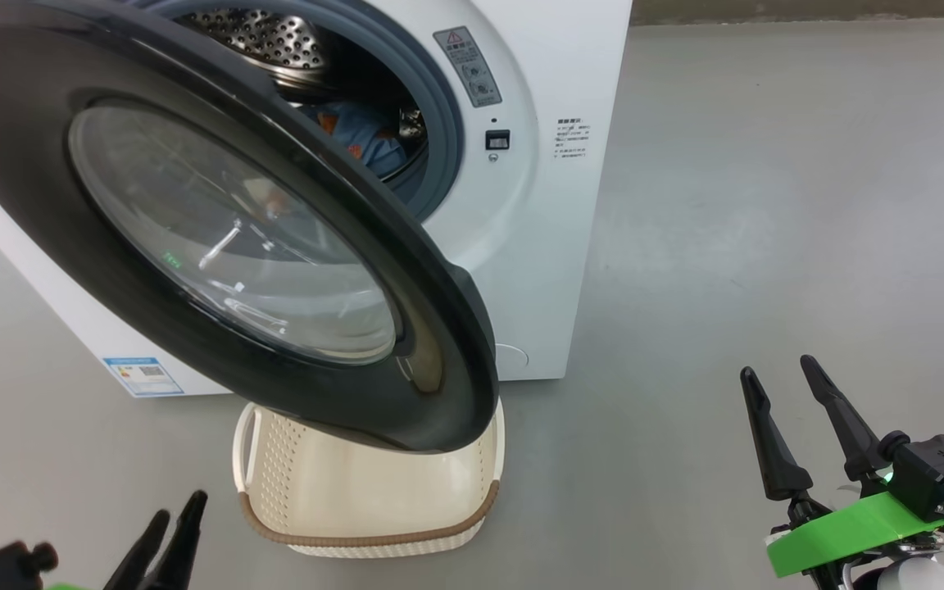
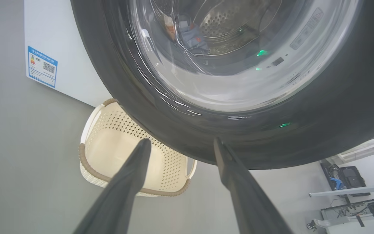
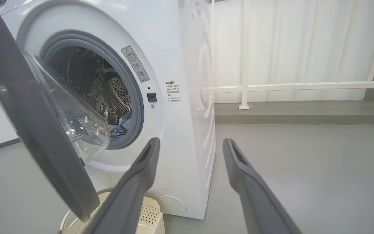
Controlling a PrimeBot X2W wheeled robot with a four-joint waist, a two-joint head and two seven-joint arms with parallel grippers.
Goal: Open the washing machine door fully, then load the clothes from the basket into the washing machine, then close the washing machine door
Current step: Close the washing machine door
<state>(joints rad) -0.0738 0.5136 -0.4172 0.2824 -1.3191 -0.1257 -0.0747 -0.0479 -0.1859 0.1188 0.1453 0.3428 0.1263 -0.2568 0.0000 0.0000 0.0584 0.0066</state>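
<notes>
Closest to me, low on the robot's left, the left gripper (image 1: 179,508) has its two dark fingers spread with nothing between them. In the left wrist view the tips point up at the lower black rim of the washing machine door (image 1: 111,270); I can't tell whether either tip touches it. Over on the right, well clear of the machine, the right gripper (image 1: 778,370) hangs above the grey floor (image 1: 767,205), its fingers also apart and holding nothing.

Just past the left gripper, the basket (image 1: 374,537) sits on the floor in front of the machine, its brown rim toward me. The door's lower edge overhangs its far side.

The door itself stands swung out partway on its left hinge, with the clear glass bowl facing the drum opening.

Behind it is the washing machine (image 1: 546,246), with a blue label sticker (image 1: 142,375) low on its left side. Inside the grey gasket (image 1: 443,123), the clothes (image 1: 369,143) lie at the bottom of the perforated steel drum (image 1: 267,37), light blue with orange print.

Beyond the machine's right side, the right wrist view shows a white railing (image 3: 271,87) along a white wall.
</notes>
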